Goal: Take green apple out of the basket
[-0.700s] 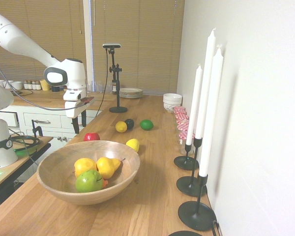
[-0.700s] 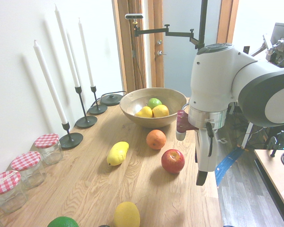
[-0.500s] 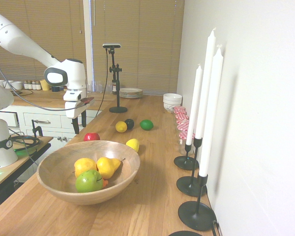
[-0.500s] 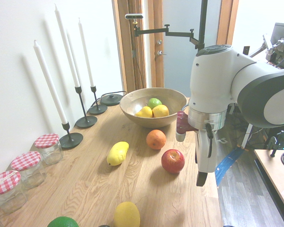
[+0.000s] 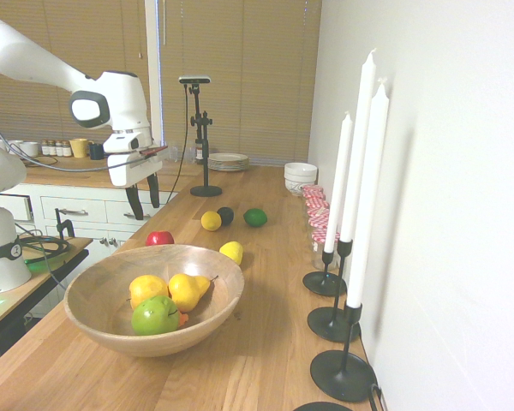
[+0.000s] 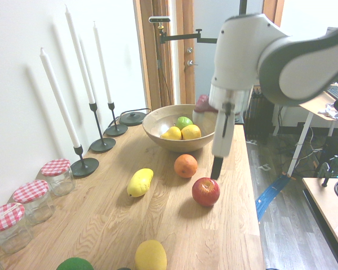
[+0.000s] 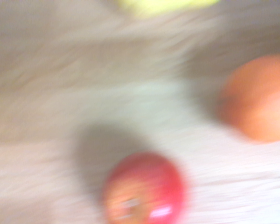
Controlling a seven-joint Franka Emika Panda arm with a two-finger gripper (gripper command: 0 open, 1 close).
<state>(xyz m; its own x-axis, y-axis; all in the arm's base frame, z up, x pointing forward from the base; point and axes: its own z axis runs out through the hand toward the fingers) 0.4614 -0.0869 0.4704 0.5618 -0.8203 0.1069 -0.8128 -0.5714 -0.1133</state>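
Note:
The green apple (image 5: pixel 155 315) lies in the wooden basket (image 5: pixel 225 272) at its near side, touching an orange-yellow fruit and a yellow pear. From the other side the green apple (image 6: pixel 183 121) shows at the back of the basket (image 6: pixel 183 145). My gripper (image 5: pixel 147 210) hangs open in the air beyond the basket, above the red apple (image 5: pixel 160 238), with nothing between its fingers. In the second exterior view one dark finger (image 6: pixel 217 167) ends just above the red apple (image 6: pixel 205 192). The blurred wrist view shows the red apple (image 7: pixel 144 189) and an orange (image 7: pixel 256 98).
On the table outside the basket lie an orange (image 6: pixel 186 166), a lemon (image 6: pixel 139 181), another yellow fruit (image 6: pixel 150 255) and a lime (image 5: pixel 255 217). Three candlesticks (image 5: pixel 341 257) and red-lidded jars (image 6: pixel 56 175) line the wall. White bowls (image 5: pixel 301 177) stand further back.
The gripper has risen and swung in from beside the table's edge toward the basket, and now hangs over the red apple. The fruits have not moved.

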